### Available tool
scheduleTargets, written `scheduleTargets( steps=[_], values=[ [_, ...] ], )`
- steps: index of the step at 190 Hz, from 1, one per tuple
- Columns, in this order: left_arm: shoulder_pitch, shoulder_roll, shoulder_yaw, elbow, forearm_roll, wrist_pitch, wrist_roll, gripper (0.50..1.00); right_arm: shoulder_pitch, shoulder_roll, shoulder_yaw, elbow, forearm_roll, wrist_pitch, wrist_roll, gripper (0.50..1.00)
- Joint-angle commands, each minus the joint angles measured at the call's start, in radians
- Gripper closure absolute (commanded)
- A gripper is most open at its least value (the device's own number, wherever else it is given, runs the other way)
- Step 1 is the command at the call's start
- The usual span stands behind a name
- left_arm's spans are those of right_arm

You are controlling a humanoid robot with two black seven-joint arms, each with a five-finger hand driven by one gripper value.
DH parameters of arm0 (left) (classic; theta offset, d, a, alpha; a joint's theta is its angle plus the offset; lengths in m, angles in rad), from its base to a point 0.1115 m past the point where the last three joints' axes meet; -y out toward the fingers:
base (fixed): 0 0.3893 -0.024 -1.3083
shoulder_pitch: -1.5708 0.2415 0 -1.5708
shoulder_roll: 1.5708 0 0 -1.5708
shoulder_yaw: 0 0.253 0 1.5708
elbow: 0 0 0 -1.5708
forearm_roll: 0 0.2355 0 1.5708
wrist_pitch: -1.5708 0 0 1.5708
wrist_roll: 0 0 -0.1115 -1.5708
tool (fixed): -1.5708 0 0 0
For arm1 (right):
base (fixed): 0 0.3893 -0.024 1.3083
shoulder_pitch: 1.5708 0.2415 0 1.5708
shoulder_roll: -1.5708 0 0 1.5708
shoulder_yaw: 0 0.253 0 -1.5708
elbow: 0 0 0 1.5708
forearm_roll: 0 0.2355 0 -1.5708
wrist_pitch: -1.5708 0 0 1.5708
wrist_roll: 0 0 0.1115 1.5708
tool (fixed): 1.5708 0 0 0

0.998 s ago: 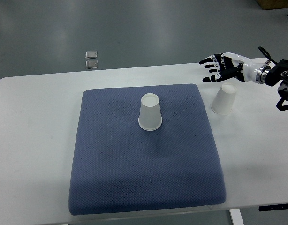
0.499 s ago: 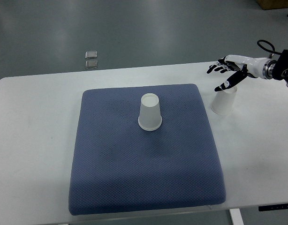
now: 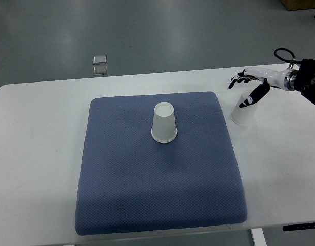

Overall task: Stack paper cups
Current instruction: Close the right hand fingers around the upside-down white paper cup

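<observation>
You've got a white table (image 3: 39, 154) on a grey-green glossy floor (image 3: 147, 31); blue textured mat (image 3: 157, 179) covers its middle; two small square plates (image 3: 100, 65) sit in the floor beyond the far edge. One paper cup (image 3: 164, 122) stands upside down on the mat, centre-back; second paper cup (image 3: 245, 108) stands inverted on bare table just right of the mat. Your right hand (image 3: 251, 84) is over that second cup, fingers spread, thumb down by its top, grasping nothing; contact unclear.
</observation>
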Motion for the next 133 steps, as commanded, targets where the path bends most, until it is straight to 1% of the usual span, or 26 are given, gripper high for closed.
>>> scheduleTargets(
  steps=[1,79,133],
  values=[
    [-0.001,0.0,0.0,0.0,0.0,0.0,0.0,0.5,0.005,-0.001,-0.034,-0.002,-0.008,-0.019,0.007,0.585],
    [0.001,0.0,0.0,0.0,0.0,0.0,0.0,0.5,0.005,-0.003,-0.125,-0.016,-0.026,-0.093,0.011,0.585],
    [0.001,0.0,0.0,0.0,0.0,0.0,0.0,0.5,0.004,-0.005,-0.157,-0.035,-0.026,-0.122,0.011,0.585]
  ],
)
